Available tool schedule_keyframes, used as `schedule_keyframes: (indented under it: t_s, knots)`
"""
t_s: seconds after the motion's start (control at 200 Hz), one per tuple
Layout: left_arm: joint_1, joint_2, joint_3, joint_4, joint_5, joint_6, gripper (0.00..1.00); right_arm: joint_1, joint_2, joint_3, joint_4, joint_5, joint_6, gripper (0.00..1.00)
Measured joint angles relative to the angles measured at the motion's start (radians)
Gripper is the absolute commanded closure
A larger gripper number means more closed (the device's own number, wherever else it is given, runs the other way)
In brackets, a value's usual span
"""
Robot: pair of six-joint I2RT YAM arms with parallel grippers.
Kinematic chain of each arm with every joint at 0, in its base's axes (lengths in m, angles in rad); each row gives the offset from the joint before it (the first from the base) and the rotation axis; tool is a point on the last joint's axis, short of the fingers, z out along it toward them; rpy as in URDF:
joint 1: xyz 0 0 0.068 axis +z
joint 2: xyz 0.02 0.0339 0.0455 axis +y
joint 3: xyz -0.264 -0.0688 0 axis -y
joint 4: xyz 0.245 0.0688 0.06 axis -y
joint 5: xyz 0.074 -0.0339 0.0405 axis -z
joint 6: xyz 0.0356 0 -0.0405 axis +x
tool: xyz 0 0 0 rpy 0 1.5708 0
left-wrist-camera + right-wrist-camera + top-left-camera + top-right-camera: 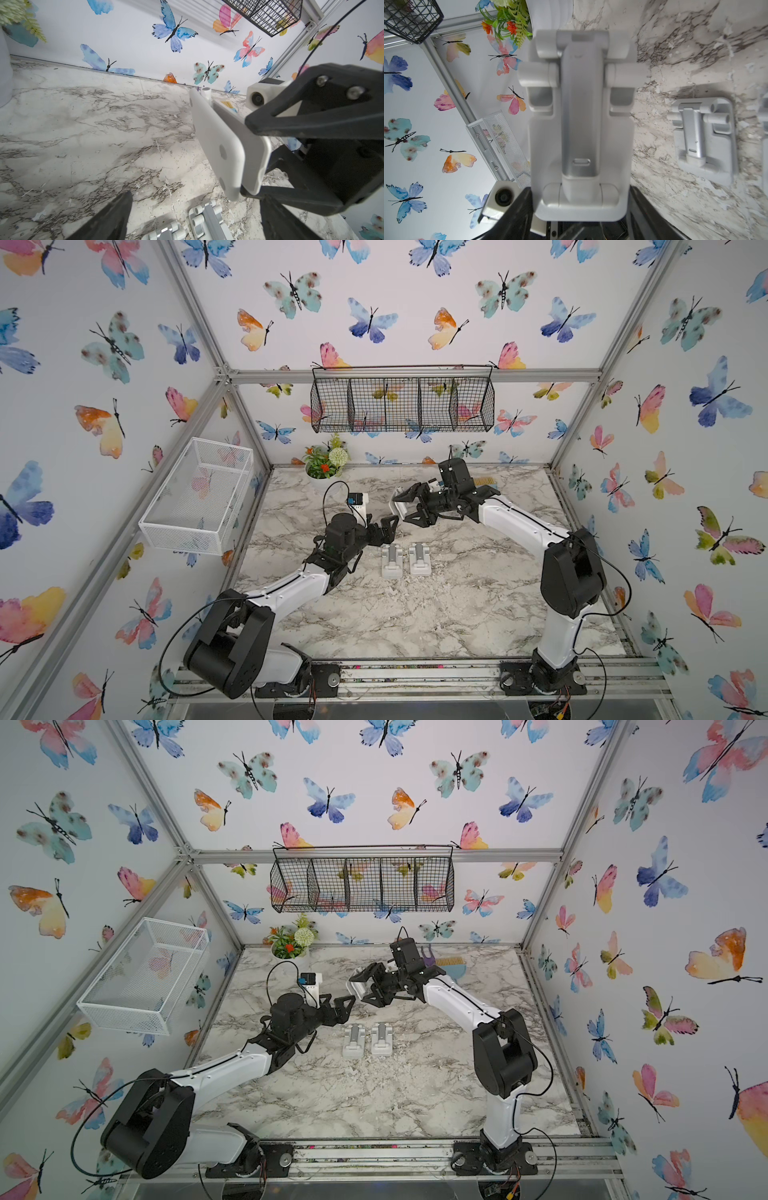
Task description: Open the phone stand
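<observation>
While right fingers (291, 124) clamp the folded stand (226, 145) aloft, wide-open empty left fingers (112, 220) hover just beside it.

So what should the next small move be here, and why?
Probably ease the left gripper forward and close it on the free end of the phone stand: the right gripper holds it folded in the air, while the left is open just beside it.

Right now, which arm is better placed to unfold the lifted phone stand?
Left. The left fingers stand open and empty beside the folded phone stand; the right fingers hold it above the table.
</observation>
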Motion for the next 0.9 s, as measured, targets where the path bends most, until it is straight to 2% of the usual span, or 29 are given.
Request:
schedule_keyframes:
  t_s: [0.561, 0.901]
  knots:
    - [0.026, 0.060, 0.055, 0.022, 0.029, 0.006, 0.02, -0.013, -0.017, -0.019, 0.049, -0.013, 0.023, 0.65]
    - [0.026, 0.031, 0.046, 0.009, 0.053, 0.003, 0.02, -0.010, -0.017, -0.045, 0.061, -0.024, 0.023, 0.66]
